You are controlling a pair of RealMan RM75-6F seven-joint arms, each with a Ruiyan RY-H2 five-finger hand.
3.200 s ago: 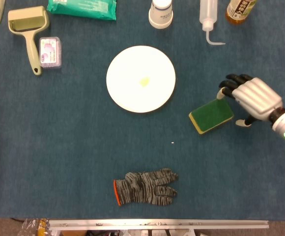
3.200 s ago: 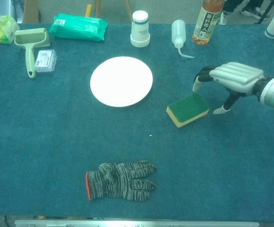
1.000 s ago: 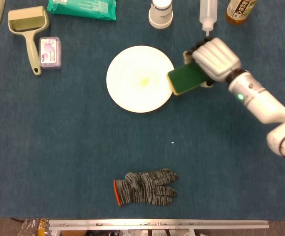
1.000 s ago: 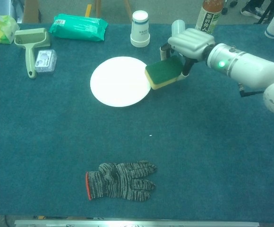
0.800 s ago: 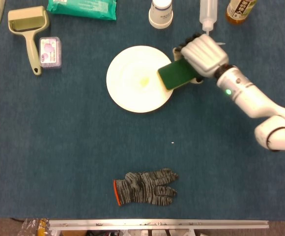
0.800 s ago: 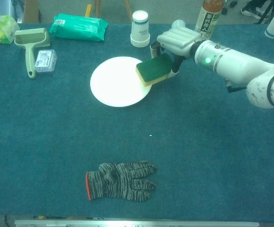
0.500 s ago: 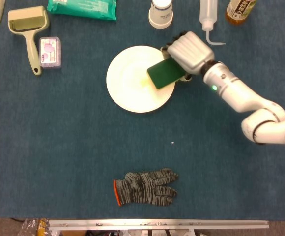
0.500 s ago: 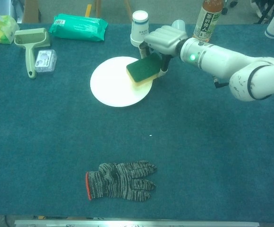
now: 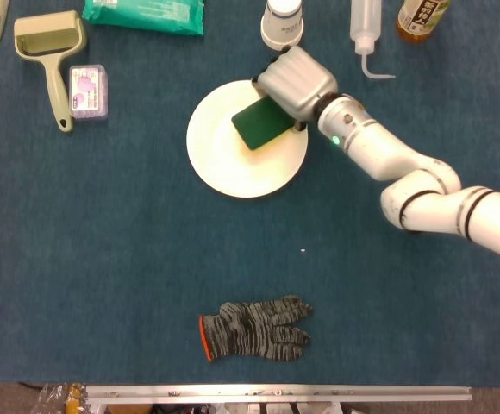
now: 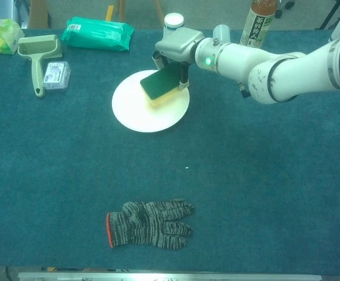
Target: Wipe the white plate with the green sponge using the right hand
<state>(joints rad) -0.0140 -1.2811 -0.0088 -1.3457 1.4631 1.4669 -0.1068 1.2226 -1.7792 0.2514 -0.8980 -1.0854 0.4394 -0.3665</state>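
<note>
The white plate (image 9: 224, 159) (image 10: 136, 111) lies on the blue cloth, left of the table's centre. My right hand (image 9: 296, 82) (image 10: 176, 44) grips the green sponge (image 9: 260, 123) (image 10: 160, 86), green face up and yellow layer below. The sponge sits over the plate's right half, near its middle; I cannot tell whether it touches the plate. The yellowish spot at the plate's middle is hidden under the sponge. My left hand shows in neither view.
A grey knit glove (image 9: 254, 329) (image 10: 149, 223) lies near the front edge. At the back stand a white cup (image 9: 282, 21), a squeeze bottle (image 9: 366, 30) and a tea bottle (image 10: 257, 23). A lint roller (image 9: 50, 56), small box (image 9: 88, 90) and green packet (image 9: 144, 15) sit back left.
My right hand has carried the sponge leftward from the cloth right of the plate to over its right half. It covers the yellowish spot now. The plate has stayed put.
</note>
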